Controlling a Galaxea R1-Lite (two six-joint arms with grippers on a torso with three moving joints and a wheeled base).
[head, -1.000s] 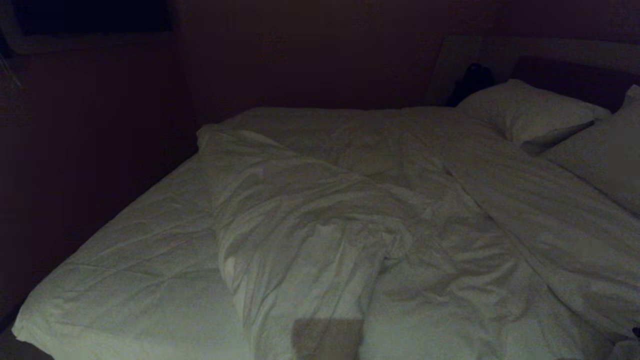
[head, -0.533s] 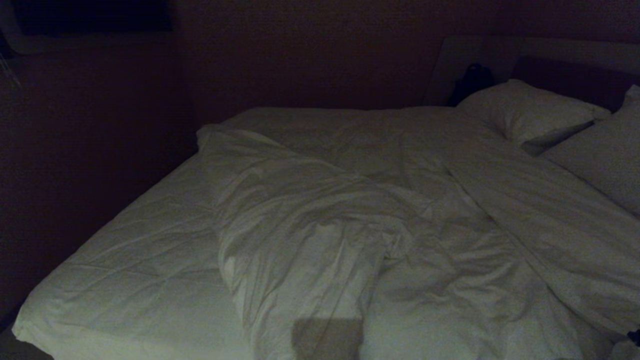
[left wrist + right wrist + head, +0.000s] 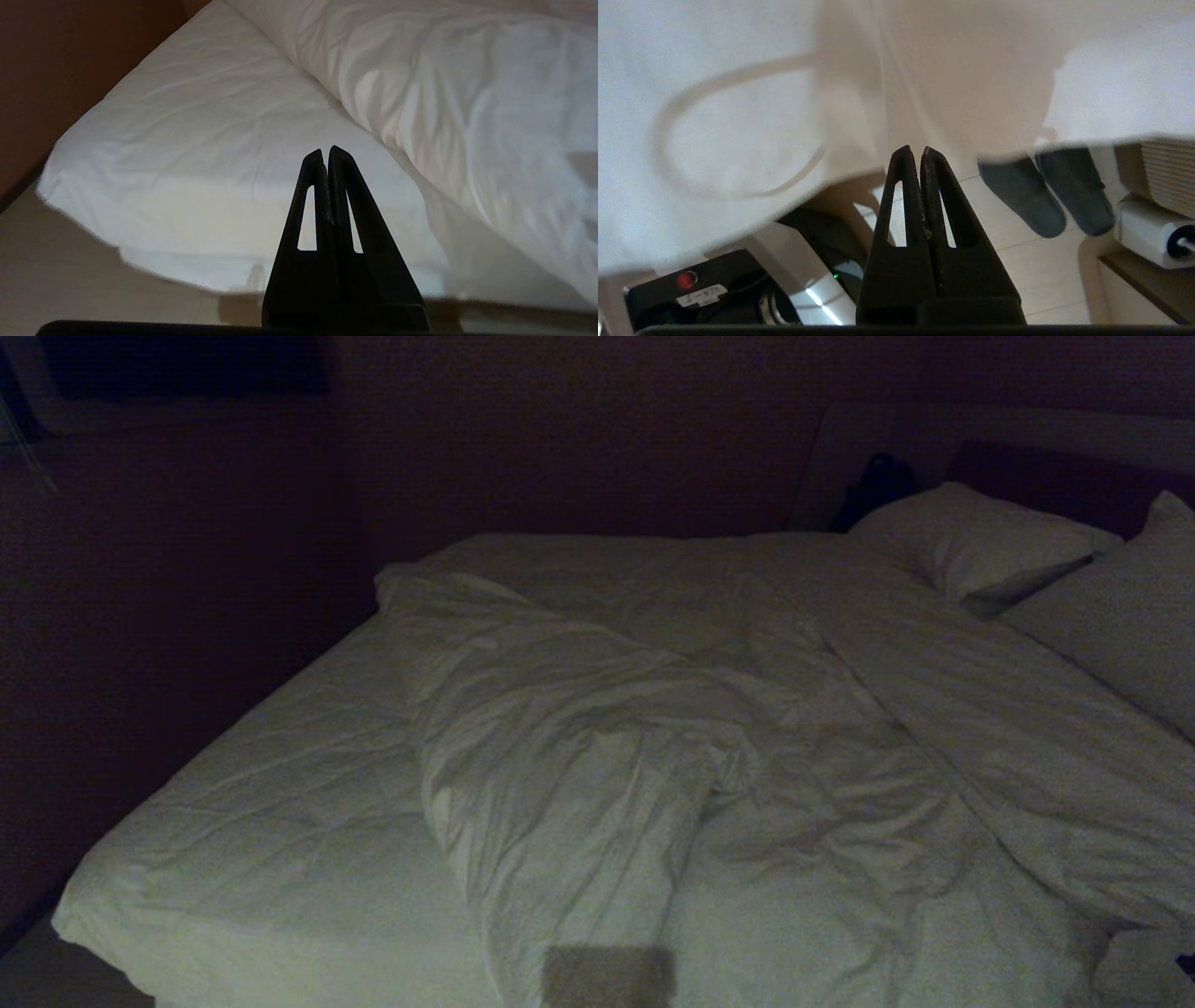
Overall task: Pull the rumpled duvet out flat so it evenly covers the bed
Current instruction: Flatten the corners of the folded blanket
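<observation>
White duvet (image 3: 597, 747) is lying bunched down the middle of the bed (image 3: 261, 859) in head view, only the left gripper out of frame. Left wrist: left gripper (image 3: 325, 151) is sitting clenched, empty, over the mattress corner, duvet just beside. Right wrist: right gripper (image 3: 914, 151) is hanging clenched, empty, below overhanging cloth; only here, grey slippers (image 3: 1045, 196) are showing.

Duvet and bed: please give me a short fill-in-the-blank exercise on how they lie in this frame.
1. The duvet lies bunched in a ridge, so the bed shows bare quilted mattress on the robot's ____ side.
2. The left end effector has its fingers ____.
3. Two ____ lie by the headboard.
4. In the right wrist view a pair of dark ____ stands on the floor.

Missing words: left; shut; pillows; slippers
</observation>
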